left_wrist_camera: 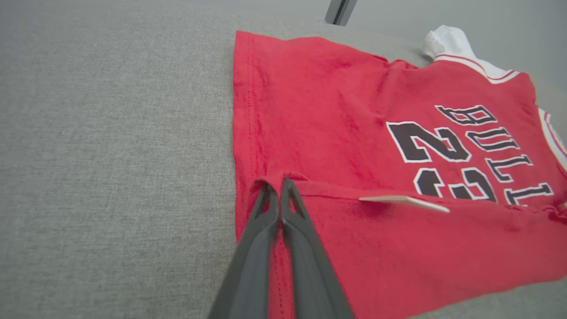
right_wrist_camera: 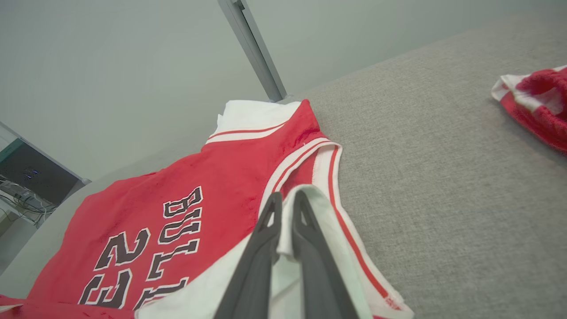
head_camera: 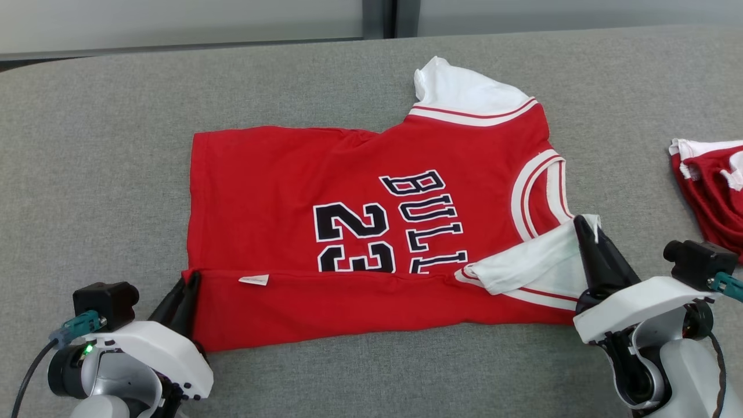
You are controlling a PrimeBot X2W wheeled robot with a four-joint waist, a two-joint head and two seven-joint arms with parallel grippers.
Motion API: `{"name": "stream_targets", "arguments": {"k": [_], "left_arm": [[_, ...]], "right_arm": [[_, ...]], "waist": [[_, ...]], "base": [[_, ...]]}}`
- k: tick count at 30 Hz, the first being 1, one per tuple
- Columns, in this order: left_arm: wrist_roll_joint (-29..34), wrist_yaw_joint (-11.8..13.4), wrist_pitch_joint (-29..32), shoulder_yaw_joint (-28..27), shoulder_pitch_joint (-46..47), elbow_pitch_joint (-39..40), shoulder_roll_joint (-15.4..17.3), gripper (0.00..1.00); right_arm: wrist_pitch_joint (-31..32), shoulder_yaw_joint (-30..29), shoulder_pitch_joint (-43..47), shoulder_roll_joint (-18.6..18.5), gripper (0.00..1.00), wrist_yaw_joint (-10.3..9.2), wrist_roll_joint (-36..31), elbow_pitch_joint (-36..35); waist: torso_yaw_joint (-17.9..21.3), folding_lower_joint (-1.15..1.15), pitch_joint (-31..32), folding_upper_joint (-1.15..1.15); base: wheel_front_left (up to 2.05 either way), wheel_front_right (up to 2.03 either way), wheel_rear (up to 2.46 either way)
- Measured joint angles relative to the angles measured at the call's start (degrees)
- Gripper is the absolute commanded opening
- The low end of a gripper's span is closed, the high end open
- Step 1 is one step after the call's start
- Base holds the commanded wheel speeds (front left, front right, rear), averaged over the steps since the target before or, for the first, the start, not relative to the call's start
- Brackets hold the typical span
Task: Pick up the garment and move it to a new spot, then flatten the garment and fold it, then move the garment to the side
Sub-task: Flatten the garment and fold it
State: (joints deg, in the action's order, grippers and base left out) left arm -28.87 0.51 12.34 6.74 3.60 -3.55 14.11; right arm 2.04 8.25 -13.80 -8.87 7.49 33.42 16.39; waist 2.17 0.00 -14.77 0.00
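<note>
Red jersey [head_camera: 371, 232] pinched at folded hem [head_camera: 209, 290] in closed left jaws, at white sleeve [head_camera: 534, 261] in barely parted right jaws; lower both evenly, keeping the fold between them straight.

On one grey tabletop [head_camera: 116, 174]: two garments, namely one red jersey [head_camera: 360, 232] numbered 23, bearing one white label [head_camera: 253, 280], and one red-and-white bundle [head_camera: 717, 191] at the right edge. Two grippers, the left gripper [head_camera: 194, 277] and the right gripper [head_camera: 583, 225], with two dark fingers [left_wrist_camera: 252, 257] apiece, four in all. Two black cameras: left camera [head_camera: 105, 302], right camera [head_camera: 699, 261]. One grey post [head_camera: 380, 17] behind.
</note>
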Motion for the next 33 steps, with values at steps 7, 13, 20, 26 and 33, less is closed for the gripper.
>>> {"name": "stream_targets", "arguments": {"k": [7,13,20,26,33], "left_arm": [[0.2,0.9,-12.3,-2.1,0.1,0.3,-3.5,1.0],[3.9,2.2,-24.0,-2.8,-1.3,2.8,-5.6,1.0],[7.9,3.0,-26.8,-2.3,-5.1,4.1,-6.3,1.0],[11.1,3.9,-27.2,-2.0,-8.3,4.1,-5.9,1.0],[11.4,4.1,-27.3,-2.1,-9.0,3.9,-5.8,1.0]], "right_arm": [[-13.8,2.4,-1.3,-2.9,1.0,0.01,-5.0,-1.2],[-16.4,-0.3,1.9,-5.0,1.0,0.0,-15.4,-6.6],[-16.6,-2.1,9.3,-4.2,1.0,0.01,-18.2,-10.3],[-15.6,-2.6,13.6,-2.8,1.0,0.01,-18.6,-12.2],[-15.1,-2.8,13.8,-2.3,1.0,0.01,-18.4,-12.9]], "waist": [[-0.3,0.0,-1.1,0.0],[-0.5,0.0,0.0,0.0],[-0.2,0.0,2.7,0.0],[1.1,0.0,4.3,0.0],[1.4,0.0,4.2,0.0]], "base": [[0.0,0.0,0.0],[0.0,0.0,0.0],[0.0,0.0,0.0],[0.0,0.0,0.0],[0.0,0.0,0.0]]}}
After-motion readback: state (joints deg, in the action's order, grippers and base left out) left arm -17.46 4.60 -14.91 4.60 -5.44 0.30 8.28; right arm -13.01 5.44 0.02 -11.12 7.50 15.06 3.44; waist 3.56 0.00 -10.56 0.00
